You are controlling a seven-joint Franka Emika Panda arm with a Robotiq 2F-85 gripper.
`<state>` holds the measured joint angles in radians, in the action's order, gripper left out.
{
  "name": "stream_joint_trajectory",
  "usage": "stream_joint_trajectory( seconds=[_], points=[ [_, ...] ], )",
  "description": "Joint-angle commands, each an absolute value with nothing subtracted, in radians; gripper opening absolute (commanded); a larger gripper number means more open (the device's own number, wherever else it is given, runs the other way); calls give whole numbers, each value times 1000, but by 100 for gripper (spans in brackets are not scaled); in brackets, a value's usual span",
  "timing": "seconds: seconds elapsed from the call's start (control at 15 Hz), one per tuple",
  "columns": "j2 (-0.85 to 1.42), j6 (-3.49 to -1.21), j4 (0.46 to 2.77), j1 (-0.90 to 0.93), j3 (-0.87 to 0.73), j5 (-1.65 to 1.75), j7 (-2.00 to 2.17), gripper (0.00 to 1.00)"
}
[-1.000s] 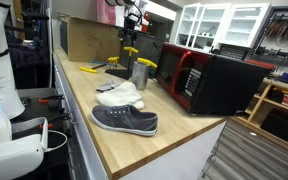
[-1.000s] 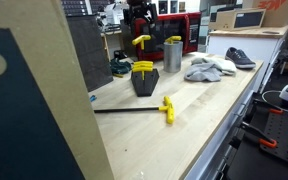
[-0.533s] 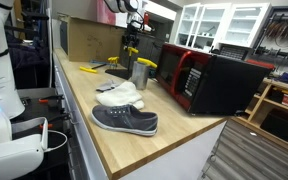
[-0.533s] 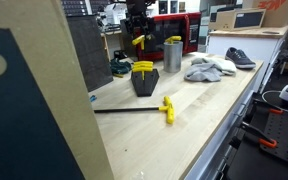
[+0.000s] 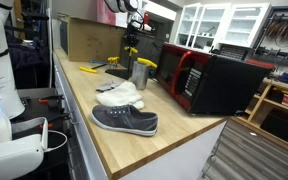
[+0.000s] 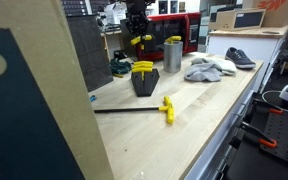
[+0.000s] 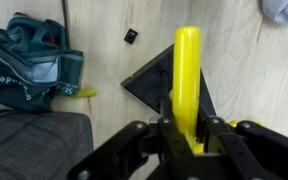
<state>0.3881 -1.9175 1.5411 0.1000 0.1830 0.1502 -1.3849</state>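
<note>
1 second back the hand [image 7: 187, 138] stood wide; now it clamps the yellow handle [image 7: 187, 70].

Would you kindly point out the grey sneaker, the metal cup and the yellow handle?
grey sneaker [image 5: 125, 121]: an exterior view, side of upper.
metal cup [image 6: 172, 56]: an exterior view, its wall.
yellow handle [image 7: 187, 70]: wrist view, middle of shaft.

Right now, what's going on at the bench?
The arm's gripper is shut on the yellow tool, gripping its handle from above. The tool sits directly over a black stand on the wooden bench; whether it is clear of the stand cannot be told. A green bag lies beside it. Further along the bench, in an exterior view, a metal cup, a cloth and a shoe lie untouched.
</note>
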Motion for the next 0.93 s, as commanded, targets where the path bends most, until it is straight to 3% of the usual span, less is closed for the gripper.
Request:
stream_joint_trajectory(
  seconds=[0.0,0.87],
  points=[
    [333,-1929,1588,103,177,134,-1344,6],
    [284,-1926,1633,92,216,79,-1507,6]
  ],
)
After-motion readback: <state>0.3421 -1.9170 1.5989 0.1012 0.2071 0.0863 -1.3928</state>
